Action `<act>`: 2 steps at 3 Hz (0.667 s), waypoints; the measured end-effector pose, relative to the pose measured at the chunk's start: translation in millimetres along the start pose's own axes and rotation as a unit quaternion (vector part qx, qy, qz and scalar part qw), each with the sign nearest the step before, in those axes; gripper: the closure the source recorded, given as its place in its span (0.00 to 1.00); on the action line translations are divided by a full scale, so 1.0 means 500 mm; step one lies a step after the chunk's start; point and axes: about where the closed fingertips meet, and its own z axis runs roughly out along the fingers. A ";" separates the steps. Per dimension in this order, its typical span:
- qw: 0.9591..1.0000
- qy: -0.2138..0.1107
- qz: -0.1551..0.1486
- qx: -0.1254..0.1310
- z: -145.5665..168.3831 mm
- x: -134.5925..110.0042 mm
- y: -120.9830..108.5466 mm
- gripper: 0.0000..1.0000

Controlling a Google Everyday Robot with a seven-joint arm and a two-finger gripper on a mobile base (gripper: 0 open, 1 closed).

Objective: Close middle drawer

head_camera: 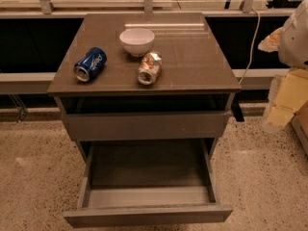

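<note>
Grey-brown middle drawer stands pulled out, paler floor showing; gripper hangs right of it, state unclear.

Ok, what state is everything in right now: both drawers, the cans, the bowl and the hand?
middle drawer: pulled far out, nothing inside
top drawer: closed, dark gap above its front
blue can: lying on its side on the cabinet top
gold can: lying on its side, near the bowl
white bowl: upright
hand: off to the right, apart from the cabinet
</note>
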 end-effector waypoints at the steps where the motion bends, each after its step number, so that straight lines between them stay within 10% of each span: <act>1: 1.000 0.000 0.000 0.000 0.000 0.000 0.000 0.00; 2: 0.999 -0.027 -0.036 -0.004 0.059 -0.059 0.013 0.00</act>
